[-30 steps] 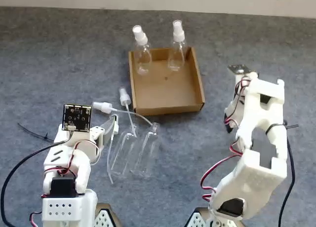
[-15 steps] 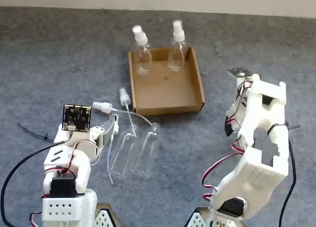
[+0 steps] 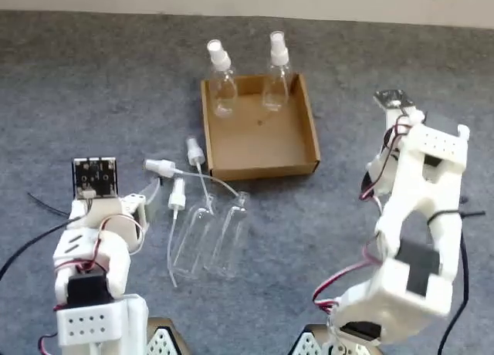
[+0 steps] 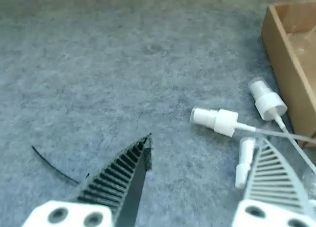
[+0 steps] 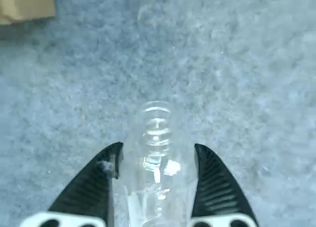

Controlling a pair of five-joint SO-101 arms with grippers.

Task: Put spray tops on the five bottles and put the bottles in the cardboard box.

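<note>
Sitting btwn R fingers: clear bottle, neck past tips.

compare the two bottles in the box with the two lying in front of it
The boxed bottles stand upright; the lying bottles rest on their sides on the carpet. The boxed bottles wear white spray tops; the lying bottles have bare open necks. All four are clear.

Two capped bottles stand in the cardboard box; two uncapped bottles and three spray tops lie beside it; the right gripper holds a fifth bottle.
</note>
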